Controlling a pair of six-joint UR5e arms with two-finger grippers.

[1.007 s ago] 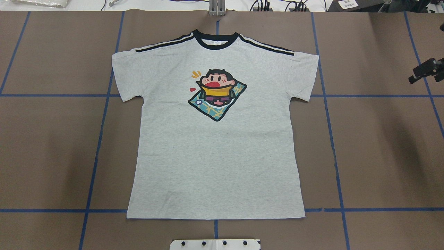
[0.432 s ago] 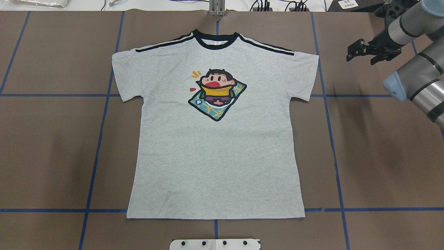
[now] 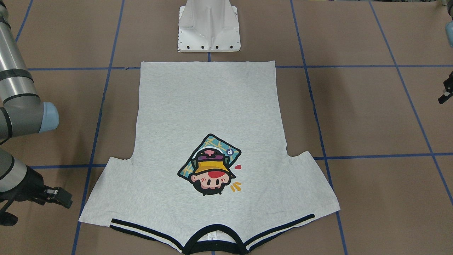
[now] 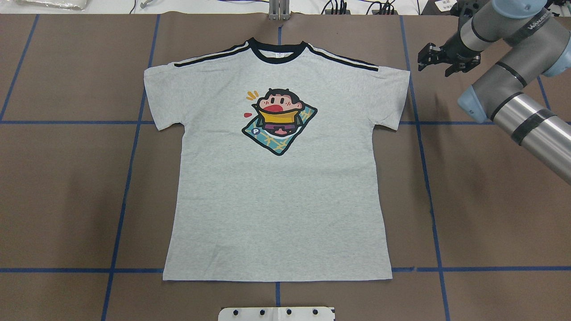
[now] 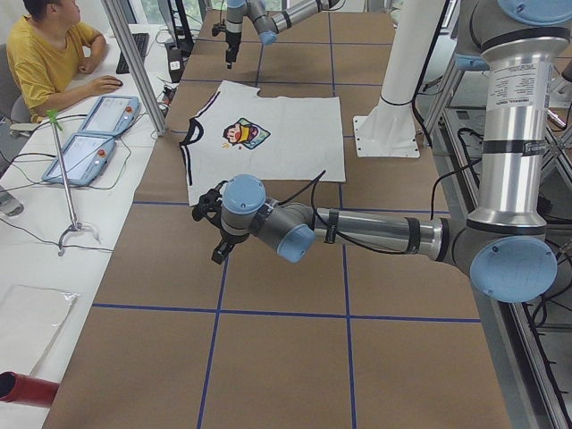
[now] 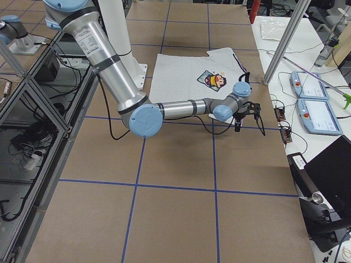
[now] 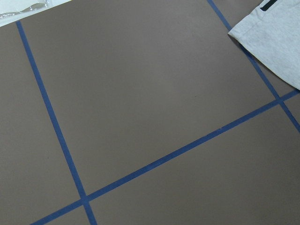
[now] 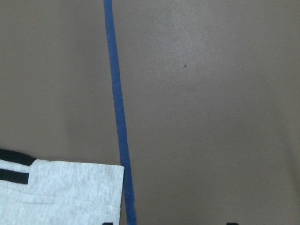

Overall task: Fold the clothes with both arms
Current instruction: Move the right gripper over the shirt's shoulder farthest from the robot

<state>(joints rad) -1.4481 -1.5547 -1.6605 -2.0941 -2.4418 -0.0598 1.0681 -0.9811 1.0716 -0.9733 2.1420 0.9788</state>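
The grey T-shirt [image 4: 276,200] lies flat and face up, its black collar [image 4: 277,52] at the far side and the cartoon print at chest height. It fills the middle of the front-facing view [image 3: 208,106]. My right gripper [image 4: 433,69] hovers open just right of the shirt's far right sleeve [image 4: 392,98], apart from the cloth. The right wrist view looks down on that sleeve's corner [image 8: 61,192]. My left gripper [image 3: 446,90] hovers open, well left of the shirt [image 5: 210,237]. The left wrist view catches the left sleeve [image 7: 276,42].
Blue tape lines [image 4: 424,178] grid the brown table cover. A white pedestal [image 3: 208,28] stands at the near edge by the hem. A seated person [image 5: 45,54] and two teach pendants [image 5: 98,116] are beyond the far table edge.
The right arm has swung in from the right edge, and its gripper has moved left and farther back to beside the right sleeve. The shirt has not moved.
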